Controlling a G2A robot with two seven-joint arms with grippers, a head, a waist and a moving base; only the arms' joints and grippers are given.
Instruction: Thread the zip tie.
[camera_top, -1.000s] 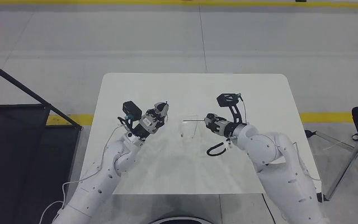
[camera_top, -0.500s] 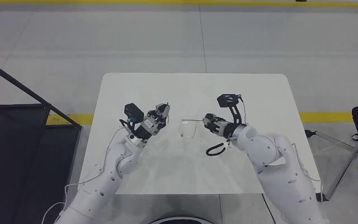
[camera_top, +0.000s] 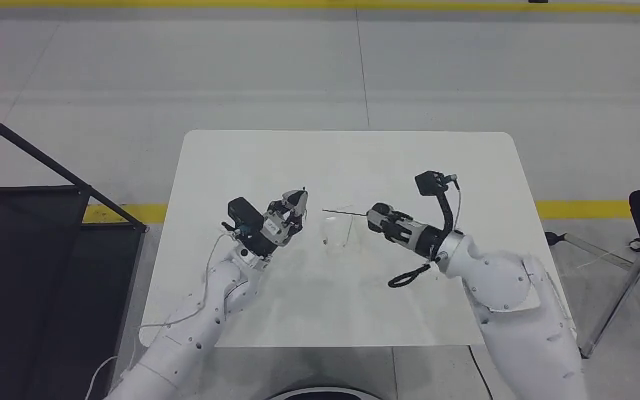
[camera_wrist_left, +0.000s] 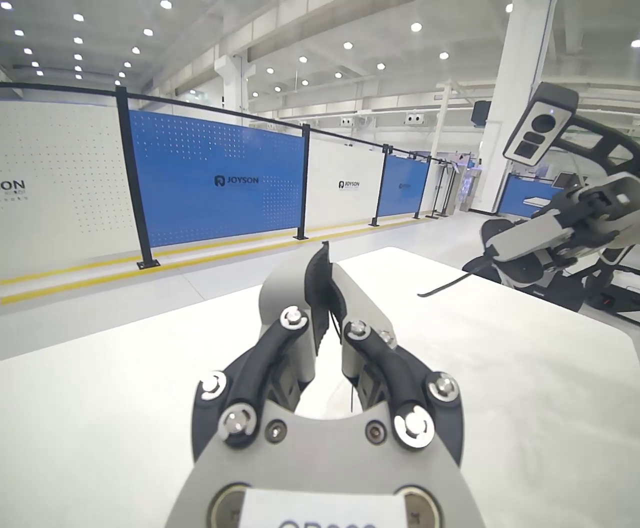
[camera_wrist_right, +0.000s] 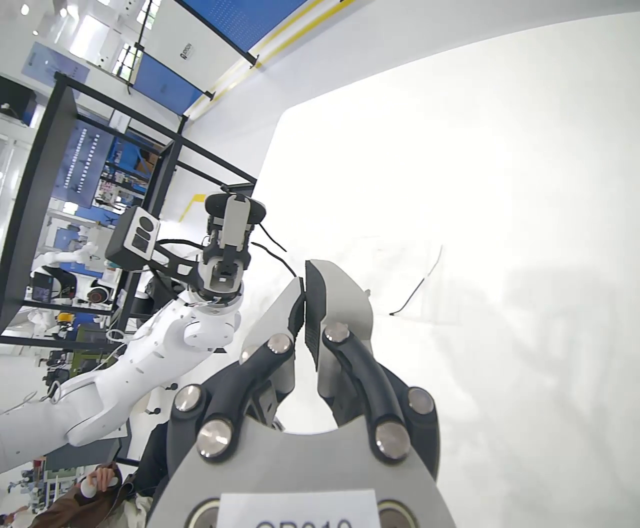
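Note:
A thin black zip tie (camera_top: 345, 213) sticks out level over the white table (camera_top: 450, 160), and my right gripper (camera_top: 372, 213) is shut on one end of it. Its free tip (camera_wrist_left: 422, 294) points toward my left gripper (camera_top: 298, 198), with a short gap between them. In the right wrist view the tie (camera_wrist_right: 272, 255) curves out from the closed right gripper (camera_wrist_right: 304, 275). My left gripper (camera_wrist_left: 327, 260) is shut on a thin black strand (camera_wrist_left: 328, 320) that runs down between its pads. A short black strand (camera_wrist_right: 274, 238) pokes out of it downward.
On the table under the gap between the grippers lies a faint thin outline (camera_top: 336, 234) with one dark edge (camera_wrist_right: 415, 295); I cannot tell whether it is an object or a shadow. A black frame (camera_top: 40, 160) stands off the table's left side.
My left gripper has shifted slightly toward the middle of the table. The right arm's wrist has swung outward, while its fingertips and the zip tie stayed nearly in place.

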